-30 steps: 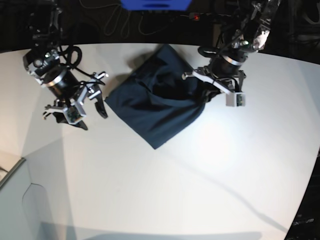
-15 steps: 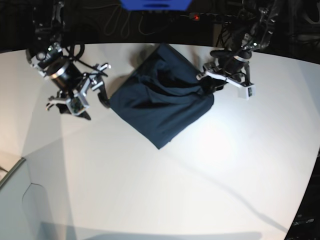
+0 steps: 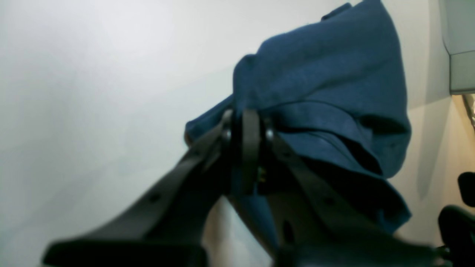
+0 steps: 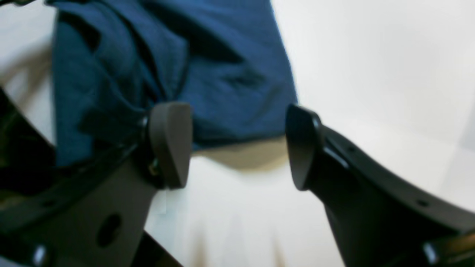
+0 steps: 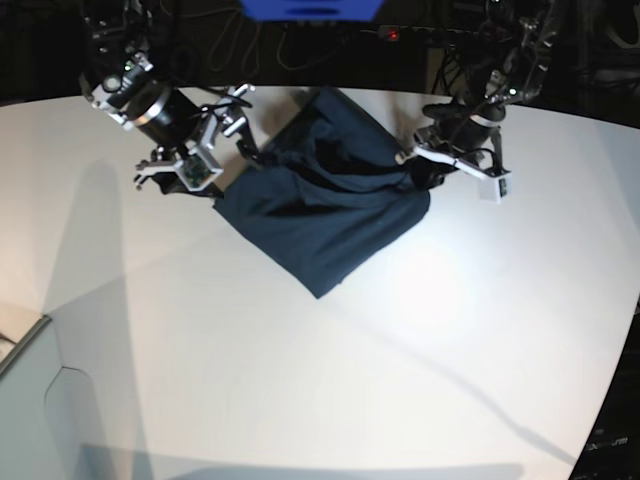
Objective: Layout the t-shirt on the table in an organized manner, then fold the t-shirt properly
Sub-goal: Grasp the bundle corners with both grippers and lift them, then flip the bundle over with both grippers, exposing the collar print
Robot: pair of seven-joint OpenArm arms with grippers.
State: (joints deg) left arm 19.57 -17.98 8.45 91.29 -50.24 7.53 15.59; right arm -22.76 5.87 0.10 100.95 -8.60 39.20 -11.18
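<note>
White table (image 5: 300, 380), t-shirt (image 5: 320, 205) pinched in left end effector (image 3: 245, 122), right end effector (image 4: 237, 144) agape beside it.

A bright blue rectangular object (image 5: 311, 9) sits at the top edge beyond the tabletop, with thin dark cables (image 5: 240, 45) looping below it and a small red light (image 5: 391, 35) glowing nearby.

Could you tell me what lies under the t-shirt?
The white table shows all around the t-shirt; whatever lies beneath the bunched cloth is covered.
</note>
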